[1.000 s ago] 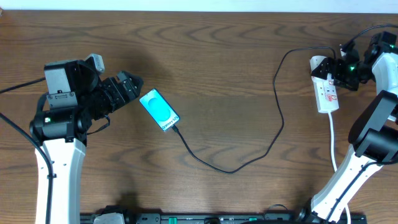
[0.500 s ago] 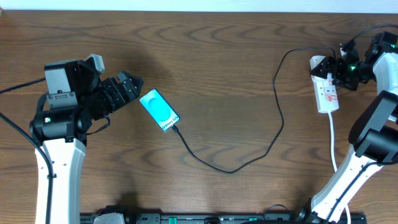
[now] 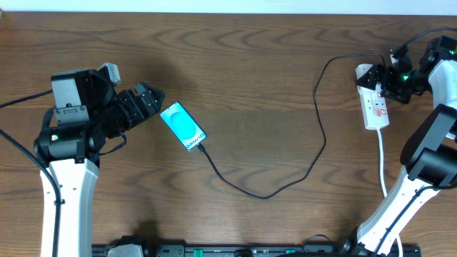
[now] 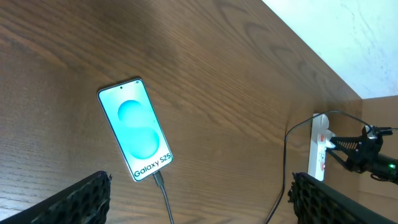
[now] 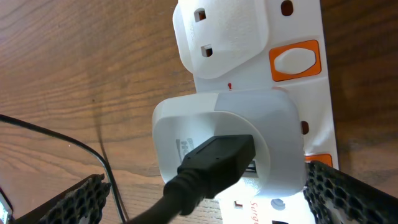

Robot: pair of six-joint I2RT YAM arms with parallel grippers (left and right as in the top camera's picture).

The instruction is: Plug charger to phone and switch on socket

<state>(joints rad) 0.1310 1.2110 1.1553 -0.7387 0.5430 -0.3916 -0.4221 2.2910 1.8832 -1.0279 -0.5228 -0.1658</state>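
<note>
Phone point(image 4: 135, 129) glows cyan, black charger point(image 4: 158, 181) plugged in.

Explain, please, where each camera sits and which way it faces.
Overhead: fixed above, looking straight down; both arms show, the left gripper near the phone, the right gripper at the socket.
Left wrist: raised, facing across the phone toward the socket; own fingertips at the bottom corners.
Right wrist: close above the socket's white adapter; own fingertips at the corners.
Overhead and left wrist share phone and socket.
</note>
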